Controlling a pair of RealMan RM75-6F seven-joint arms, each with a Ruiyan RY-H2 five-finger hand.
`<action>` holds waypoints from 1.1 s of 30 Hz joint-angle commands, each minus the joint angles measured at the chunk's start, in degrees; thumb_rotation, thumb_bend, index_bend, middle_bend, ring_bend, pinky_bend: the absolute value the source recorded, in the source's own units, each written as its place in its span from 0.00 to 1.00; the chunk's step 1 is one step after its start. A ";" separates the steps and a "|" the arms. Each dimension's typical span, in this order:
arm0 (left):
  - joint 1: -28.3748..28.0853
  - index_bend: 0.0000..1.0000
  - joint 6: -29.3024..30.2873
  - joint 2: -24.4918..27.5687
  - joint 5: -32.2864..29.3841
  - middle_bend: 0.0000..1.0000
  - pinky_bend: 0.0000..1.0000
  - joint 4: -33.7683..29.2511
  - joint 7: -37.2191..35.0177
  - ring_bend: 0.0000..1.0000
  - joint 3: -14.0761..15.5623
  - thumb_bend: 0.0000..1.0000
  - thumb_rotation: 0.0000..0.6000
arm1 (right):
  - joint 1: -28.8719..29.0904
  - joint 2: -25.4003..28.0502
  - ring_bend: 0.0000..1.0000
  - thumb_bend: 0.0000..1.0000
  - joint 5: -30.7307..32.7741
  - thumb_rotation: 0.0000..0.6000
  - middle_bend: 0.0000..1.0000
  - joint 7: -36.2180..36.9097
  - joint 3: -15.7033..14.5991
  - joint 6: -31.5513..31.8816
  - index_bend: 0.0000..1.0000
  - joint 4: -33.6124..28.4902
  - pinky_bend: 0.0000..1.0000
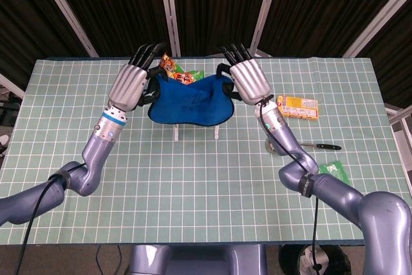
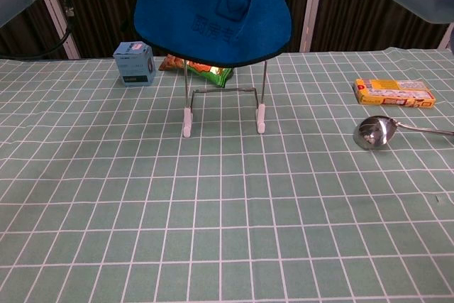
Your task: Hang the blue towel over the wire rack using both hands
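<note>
The blue towel (image 1: pixel 191 103) (image 2: pixel 213 15) hangs stretched between both hands, sagging in the middle, above the wire rack (image 2: pixel 223 97). My left hand (image 1: pixel 133 85) holds its left edge and my right hand (image 1: pixel 248 80) holds its right edge. The towel's lower hem covers the rack's top, so I cannot tell whether they touch. The rack's white-tipped feet (image 1: pixel 174 135) stand on the green grid mat, visible below the towel in the head view. In the chest view both hands are cut off at the top edge.
Behind the rack lie a snack packet (image 2: pixel 198 69) and a small light-blue box (image 2: pixel 134 63). To the right are a yellow box (image 1: pixel 297 107) (image 2: pixel 394 92), a metal spoon (image 2: pixel 376 132) and a green packet (image 1: pixel 333 173) near the table's right edge.
</note>
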 commanded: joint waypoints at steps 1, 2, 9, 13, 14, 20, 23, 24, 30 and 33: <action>-0.23 0.85 -0.81 -0.45 -0.70 0.00 0.00 0.83 -0.41 0.00 0.06 0.59 1.00 | 0.21 -0.07 0.00 0.51 -0.02 1.00 0.10 0.36 -0.36 -0.59 0.67 0.88 0.00; -0.29 0.84 -1.19 -0.78 -1.01 0.00 0.00 1.34 -0.76 0.00 0.20 0.59 1.00 | 0.20 -0.03 0.00 0.51 -0.24 1.00 0.10 0.53 -0.83 -0.93 0.67 1.35 0.00; -0.40 0.85 -2.60 -3.16 -1.72 0.00 0.00 4.96 -3.52 0.00 1.36 0.59 1.00 | -0.30 -0.61 0.00 0.51 0.07 1.00 0.10 2.24 -1.94 -1.87 0.67 3.83 0.00; -0.18 0.85 -3.58 -4.84 -2.11 0.00 0.00 7.37 -5.89 0.00 2.23 0.59 1.00 | -0.73 -1.54 0.00 0.51 0.11 1.00 0.11 3.24 -2.83 -2.32 0.67 5.59 0.00; -0.08 0.85 -3.68 -5.18 -2.15 0.00 0.00 7.84 -6.45 0.00 2.41 0.59 1.00 | -0.84 -1.73 0.00 0.51 0.02 1.00 0.11 3.44 -3.14 -2.47 0.67 5.97 0.00; 0.25 0.85 -4.40 -7.17 -1.99 0.00 0.00 11.43 -9.01 0.00 3.58 0.59 1.00 | -1.73 -3.08 0.00 0.51 -0.35 1.00 0.11 5.28 -4.58 -2.73 0.67 8.36 0.00; 0.41 0.85 -4.52 -7.82 -1.33 0.00 0.00 13.02 -9.91 0.00 4.43 0.59 1.00 | -2.12 -3.68 0.00 0.51 -0.38 1.00 0.11 6.18 -5.01 -2.83 0.67 9.41 0.00; 0.52 0.85 -4.60 -8.12 -1.08 0.00 0.00 13.80 -10.24 0.00 4.84 0.59 1.00 | -2.34 -3.97 0.00 0.51 -0.35 1.00 0.11 6.57 -5.20 -2.89 0.67 9.91 0.00; 1.04 0.84 -5.66 -9.51 -0.77 0.00 0.00 16.89 -12.12 0.00 6.16 0.59 1.00 | -3.44 -5.25 0.00 0.51 -0.21 1.00 0.11 8.48 -6.14 -3.50 0.67 11.95 0.00; 1.32 0.85 -5.85 -10.22 -0.54 0.00 0.00 18.24 -13.31 0.00 6.67 0.59 1.00 | -3.88 -6.03 0.00 0.51 -0.30 1.00 0.11 9.60 -6.58 -3.67 0.67 13.00 0.00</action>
